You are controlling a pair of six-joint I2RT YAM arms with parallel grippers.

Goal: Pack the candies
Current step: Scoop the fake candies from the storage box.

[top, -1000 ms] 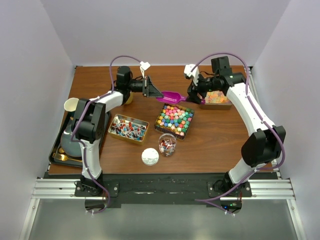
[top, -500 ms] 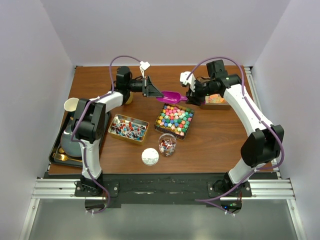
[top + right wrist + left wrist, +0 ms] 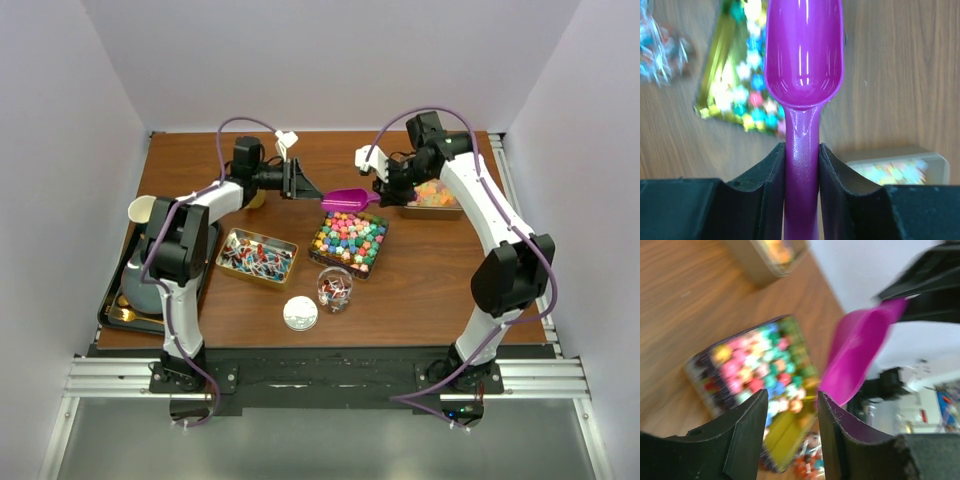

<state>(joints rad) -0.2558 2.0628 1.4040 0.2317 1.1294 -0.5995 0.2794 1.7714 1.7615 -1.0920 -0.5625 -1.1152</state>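
Candies [image 3: 349,241] near the purple scoop [image 3: 344,200]

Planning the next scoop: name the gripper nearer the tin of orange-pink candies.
Right. The right gripper, holding the purple scoop, is beside the tin; the left gripper is farther left, past the scoop.

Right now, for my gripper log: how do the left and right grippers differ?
The right gripper is shut on the handle of the scoop; the left gripper holds nothing. The right's jaws press the handle from both sides; the left's jaws stand apart with nothing between them. Shared: both are raised above the table and face each other, with the scoop's bowl between them.
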